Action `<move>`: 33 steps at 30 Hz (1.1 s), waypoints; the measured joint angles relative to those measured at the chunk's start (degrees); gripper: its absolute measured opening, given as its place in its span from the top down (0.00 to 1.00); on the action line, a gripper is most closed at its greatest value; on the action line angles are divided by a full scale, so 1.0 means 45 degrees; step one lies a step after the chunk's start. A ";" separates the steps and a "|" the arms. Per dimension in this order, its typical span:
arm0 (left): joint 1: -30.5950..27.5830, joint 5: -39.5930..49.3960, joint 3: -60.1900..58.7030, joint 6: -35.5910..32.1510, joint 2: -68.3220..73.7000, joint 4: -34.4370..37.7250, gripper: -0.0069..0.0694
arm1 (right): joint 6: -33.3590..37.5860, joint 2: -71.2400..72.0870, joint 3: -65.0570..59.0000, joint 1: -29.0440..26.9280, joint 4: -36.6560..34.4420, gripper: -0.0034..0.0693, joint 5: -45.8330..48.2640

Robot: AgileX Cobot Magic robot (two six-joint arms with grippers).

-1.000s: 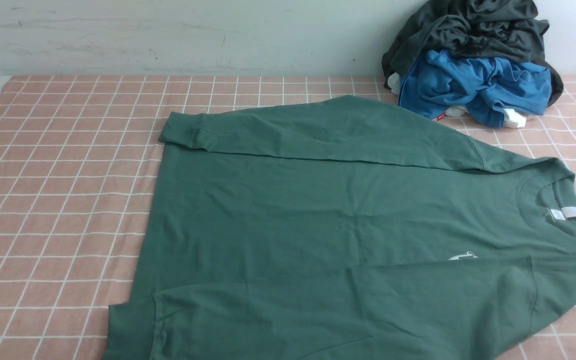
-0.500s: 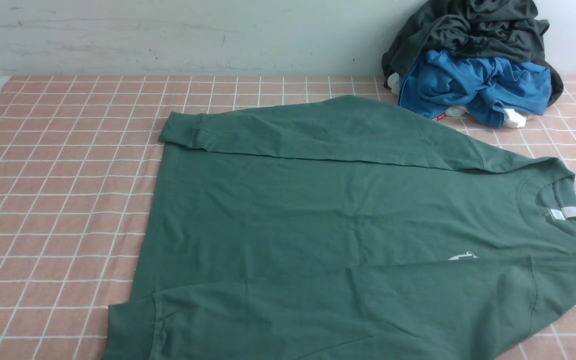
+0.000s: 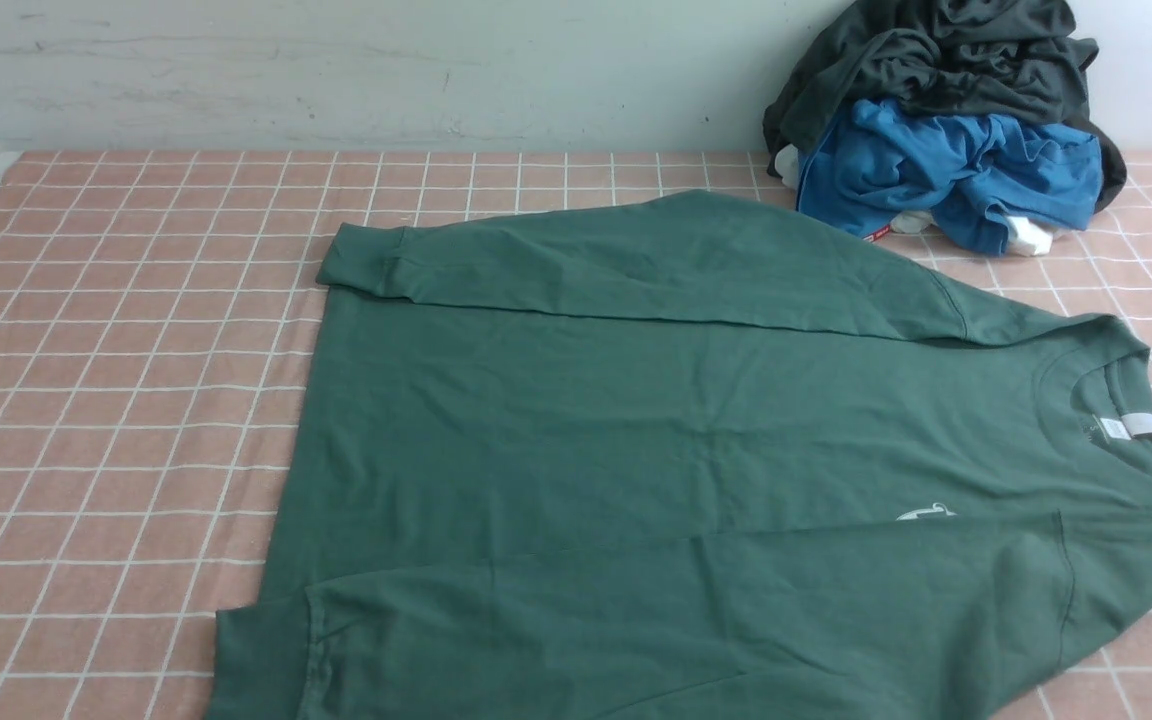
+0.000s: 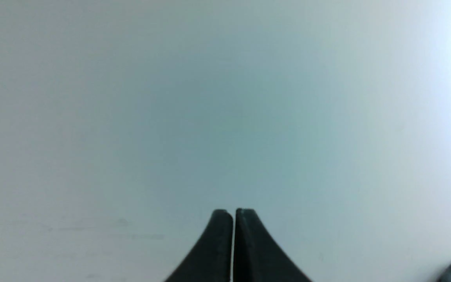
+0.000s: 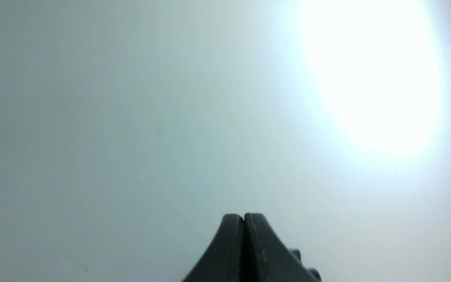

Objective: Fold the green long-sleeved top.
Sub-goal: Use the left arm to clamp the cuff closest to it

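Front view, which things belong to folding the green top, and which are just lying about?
For the job:
green top, spread flat on the checked cloth

Lying about:
dark grey garment, blue garment and white scrap, heaped together at the far right

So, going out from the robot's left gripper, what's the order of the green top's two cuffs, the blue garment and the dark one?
The left gripper is outside the front view; judged from the robot's left side:
1. Near cuff, front left.
2. Far cuff, farther back.
3. Blue garment, back right; the dark garment heaped on it is too close to call.
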State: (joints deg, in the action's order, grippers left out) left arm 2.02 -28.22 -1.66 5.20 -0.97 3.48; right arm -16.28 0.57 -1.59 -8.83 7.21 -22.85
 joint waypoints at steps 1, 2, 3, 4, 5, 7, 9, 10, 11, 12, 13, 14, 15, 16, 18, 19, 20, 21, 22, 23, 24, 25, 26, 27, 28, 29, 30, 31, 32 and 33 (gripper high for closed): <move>0.0000 -0.0045 0.0184 0.0501 0.0000 0.0231 0.92 | -0.0395 0.0000 0.0000 0.0000 0.0000 0.97 -0.0409; 0.0000 0.0550 0.0788 0.0843 0.0145 0.0386 0.92 | -0.0684 0.0000 0.0063 0.0000 0.0044 0.97 -0.0504; 0.0000 0.1109 0.1335 0.1007 0.0417 0.0419 0.92 | -0.0976 0.0000 0.0274 0.0000 0.0158 0.97 -0.0205; 0.0000 0.1765 0.1978 0.1037 0.0743 0.0430 0.92 | -0.1259 0.0000 0.0660 0.0000 0.0357 0.97 0.0205; 0.0000 0.2800 0.3051 0.0971 0.1398 0.0356 0.92 | -0.1545 0.0000 0.1198 0.0000 0.0665 0.97 0.0854; 0.0000 0.4278 0.4658 0.0697 0.2486 0.0055 0.92 | -0.2045 -0.0306 0.2316 0.0000 0.1409 0.97 0.2278; 0.0000 0.5737 0.6147 0.0259 0.4060 -0.0201 0.92 | -0.2436 -0.1003 0.3484 0.0044 0.2465 0.97 0.3907; 0.0000 0.6271 0.6599 0.0126 0.4739 -0.0242 0.92 | -0.2525 -0.1385 0.3884 0.0101 0.2928 0.97 0.4622; 0.0000 0.6546 0.6792 0.0031 0.5256 -0.0261 0.92 | -0.2549 -0.1485 0.4063 0.0115 0.3150 0.97 0.4803; 0.0000 0.7779 0.7374 -0.0179 0.6501 -0.0259 0.92 | -0.2588 -0.2554 0.4659 0.0218 0.3908 0.97 0.6480; 0.0000 0.7943 0.7429 -0.0179 0.6678 -0.0257 0.92 | -0.2585 -0.2684 0.4721 0.0218 0.3979 0.97 0.6667; 0.0000 0.9215 0.7722 -0.0345 0.7947 -0.0148 0.92 | -0.2585 -0.3655 0.5084 0.0347 0.4284 0.97 0.8072; 0.0000 1.0334 0.7861 -0.0416 0.9018 0.0056 0.92 | -0.2539 -0.4382 0.5306 0.0463 0.4311 0.97 0.9122; 0.0000 1.1228 0.7921 -0.0498 1.0062 0.0290 0.92 | -0.2326 -0.5268 0.5552 0.0684 0.4148 0.97 1.0394; 0.0000 1.2232 0.7938 -0.0653 1.1102 0.0604 0.92 | -0.1792 -0.6145 0.5788 0.0974 0.3823 0.97 1.1625; 0.0000 1.3285 0.7938 -0.0911 1.2450 0.0998 0.92 | -0.0602 -0.7286 0.6049 0.1478 0.2970 0.97 1.3035; 0.0000 1.3720 0.7947 -0.1155 1.3108 0.1152 0.92 | 0.0290 -0.7958 0.6165 0.1853 0.2306 0.97 1.3736; 0.0000 1.3992 0.7964 -0.1354 1.4056 0.1355 0.91 | 0.1213 -0.8584 0.6239 0.2264 0.1608 0.97 1.4225; 0.0000 1.3992 0.7964 -0.1354 1.4056 0.1355 0.91 | 0.1395 -0.8704 0.6241 0.2264 0.1469 0.97 1.4305; 0.0000 1.4017 0.8012 -0.1522 1.5388 0.1594 0.86 | 0.2756 -0.9588 0.6282 0.3013 0.0301 0.97 1.4619; 0.0000 1.4002 0.8074 -0.1583 1.6066 0.1708 0.84 | 0.3474 -1.0083 0.6286 0.3410 -0.0211 0.97 1.4632; 0.0000 1.3915 0.8158 -0.1608 1.6696 0.1831 0.79 | 0.4058 -1.0542 0.6296 0.3775 -0.0640 0.97 1.4537; 0.0000 1.3797 0.8262 -0.1608 1.7277 0.1911 0.74 | 0.4522 -1.0871 0.6296 0.4038 -0.0912 0.97 1.4384; 0.0000 1.3601 0.8380 -0.1611 1.7815 0.1976 0.68 | 0.4854 -1.1243 0.6296 0.4325 -0.1156 0.97 1.4081; 0.0000 1.3569 0.8407 -0.1611 1.7815 0.1990 0.67 | 0.4854 -1.1316 0.6296 0.4373 -0.1189 0.97 1.4008; 0.0000 1.3381 0.8643 -0.1622 1.8590 0.2132 0.58 | 0.5150 -1.1782 0.6310 0.4654 -0.1366 0.97 1.3426; 0.0000 1.3294 0.8787 -0.1622 1.8935 0.2185 0.53 | 0.5201 -1.2068 0.6335 0.4764 -0.1426 0.97 1.3006; 0.0000 1.3202 0.9024 -0.1638 1.9412 0.2238 0.47 | 0.5214 -1.2308 0.6398 0.4864 -0.1501 0.97 1.2627; 0.0000 1.3147 0.9178 -0.1649 1.9709 0.2263 0.43 | 0.5224 -1.2495 0.6453 0.4922 -0.1603 0.97 1.2360; 0.0000 1.3088 0.9432 -0.1655 2.0131 0.2316 0.39 | 0.5224 -1.2648 0.6524 0.4956 -0.1688 0.97 1.2246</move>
State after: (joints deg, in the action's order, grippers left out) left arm 2.02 30.68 40.79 -2.25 89.62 13.90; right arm 7.23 -56.35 27.77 13.47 -0.38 32.25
